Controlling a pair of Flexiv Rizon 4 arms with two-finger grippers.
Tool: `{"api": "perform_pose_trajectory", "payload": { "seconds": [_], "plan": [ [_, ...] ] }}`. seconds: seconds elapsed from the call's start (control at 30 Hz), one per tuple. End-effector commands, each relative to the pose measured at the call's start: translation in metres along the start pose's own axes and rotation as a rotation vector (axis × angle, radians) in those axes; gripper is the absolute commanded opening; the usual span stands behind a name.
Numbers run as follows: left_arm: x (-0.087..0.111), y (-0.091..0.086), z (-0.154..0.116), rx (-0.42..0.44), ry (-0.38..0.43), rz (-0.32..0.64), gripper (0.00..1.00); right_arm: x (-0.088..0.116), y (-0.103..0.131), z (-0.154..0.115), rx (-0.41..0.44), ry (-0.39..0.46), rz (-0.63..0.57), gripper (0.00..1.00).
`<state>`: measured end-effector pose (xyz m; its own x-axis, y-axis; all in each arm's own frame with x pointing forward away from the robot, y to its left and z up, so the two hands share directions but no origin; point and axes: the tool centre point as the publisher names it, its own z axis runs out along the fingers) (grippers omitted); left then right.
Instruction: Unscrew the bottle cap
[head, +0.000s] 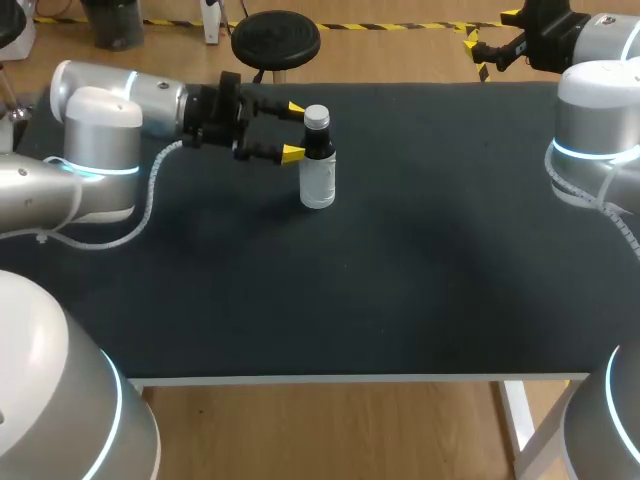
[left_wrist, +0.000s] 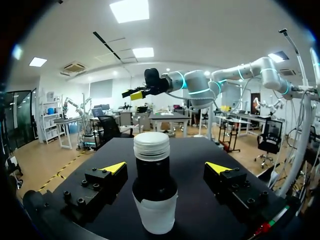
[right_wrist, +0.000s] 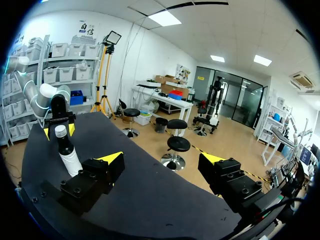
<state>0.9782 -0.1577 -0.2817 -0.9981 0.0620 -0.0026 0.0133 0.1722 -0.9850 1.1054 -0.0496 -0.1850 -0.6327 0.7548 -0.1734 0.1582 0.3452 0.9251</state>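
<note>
My left jaws stand apart, flanking the lower body of the bottle (head: 318, 170), upright near the table's (head: 400, 280) far edge, likely to brace it; my right jaws, also apart and empty, hang off the far right corner, the cap (head: 317, 117) untouched.

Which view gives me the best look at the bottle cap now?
Left wrist view: the bottle cap stands close, above the open fingers of the left gripper, ridges visible. Head view shows it small from above; right wrist view, distant and tiny.
</note>
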Motion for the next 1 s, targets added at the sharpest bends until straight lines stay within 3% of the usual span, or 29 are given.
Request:
{"api": "perform_pose_trajectory", "payload": {
  "seconds": [0.03,1.0],
  "plan": [
    [-0.001,0.002,0.005,0.002,0.003,-0.002,1.0,0.0,0.0,0.0,0.0,0.001,0.0,1.0],
    [-0.008,0.002,0.027,0.035,0.062,-0.025,1.0,0.0,0.0,0.0,0.0,0.001,0.0,1.0]
  ]
}}
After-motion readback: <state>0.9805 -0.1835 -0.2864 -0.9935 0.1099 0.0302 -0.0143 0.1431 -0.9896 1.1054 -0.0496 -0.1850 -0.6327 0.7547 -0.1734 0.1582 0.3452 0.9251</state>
